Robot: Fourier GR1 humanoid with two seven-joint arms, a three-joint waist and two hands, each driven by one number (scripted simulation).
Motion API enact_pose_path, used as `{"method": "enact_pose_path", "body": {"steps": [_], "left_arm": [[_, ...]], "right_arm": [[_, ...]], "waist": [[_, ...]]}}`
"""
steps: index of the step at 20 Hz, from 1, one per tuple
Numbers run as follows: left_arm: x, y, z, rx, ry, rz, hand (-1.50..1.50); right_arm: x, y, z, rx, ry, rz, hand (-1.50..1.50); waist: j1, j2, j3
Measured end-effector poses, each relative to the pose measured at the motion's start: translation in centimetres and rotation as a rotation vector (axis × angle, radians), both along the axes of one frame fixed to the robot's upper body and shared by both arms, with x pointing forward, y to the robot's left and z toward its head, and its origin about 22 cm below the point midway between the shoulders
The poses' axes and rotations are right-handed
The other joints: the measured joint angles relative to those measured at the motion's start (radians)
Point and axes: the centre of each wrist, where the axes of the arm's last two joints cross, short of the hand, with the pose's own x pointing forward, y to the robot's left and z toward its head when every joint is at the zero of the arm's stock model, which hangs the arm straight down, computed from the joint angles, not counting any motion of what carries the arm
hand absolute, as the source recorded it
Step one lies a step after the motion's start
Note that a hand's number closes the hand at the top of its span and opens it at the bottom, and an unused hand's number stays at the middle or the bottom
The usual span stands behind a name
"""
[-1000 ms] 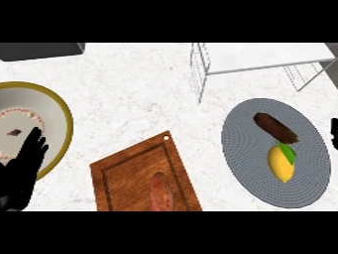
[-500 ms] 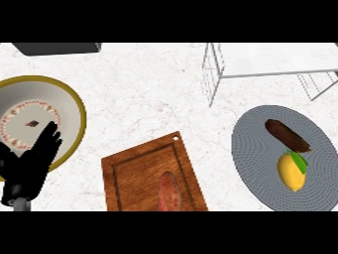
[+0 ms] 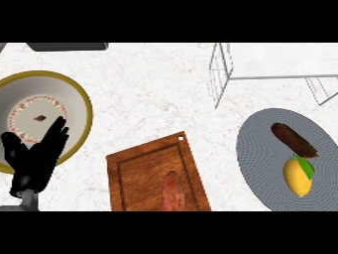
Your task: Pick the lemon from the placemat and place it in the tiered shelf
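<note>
— Lemon (image 3: 298,177) position?
— It lies on the round grey placemat (image 3: 259,158) at the right, touching a brown oblong thing (image 3: 294,140). The tiered shelf (image 3: 288,64) stands beyond it.
— Your hands?
— My left hand (image 3: 36,158) rests near left, fingers straight and apart, over the gold-rimmed plate (image 3: 62,94). My right is out of view.

Bright, even light covers the white counter (image 3: 142,89). Below the shelf (image 3: 288,62), the lemon (image 3: 297,177) and placemat (image 3: 263,154) show only faint, soft shading. Far left of the shelf, the floor beyond the counter's edge is grey.
</note>
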Motion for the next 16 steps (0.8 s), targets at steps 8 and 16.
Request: {"method": "enact_pose_path", "body": {"steps": [8, 16], "left_arm": [[1.0, -0.3, 0.2, -0.009, 0.002, -0.033, 0.0], [1.7, -0.8, 0.3, -0.002, 0.012, -0.037, 0.0]], "right_arm": [[2.9, 5.3, 3.5, -0.098, 0.117, -0.129, -1.5], [6.0, 9.3, 3.8, -0.173, 0.264, -0.194, -1.5]], "waist": [[0.032, 0.005, 0.001], [0.045, 0.006, 0.002]]}}
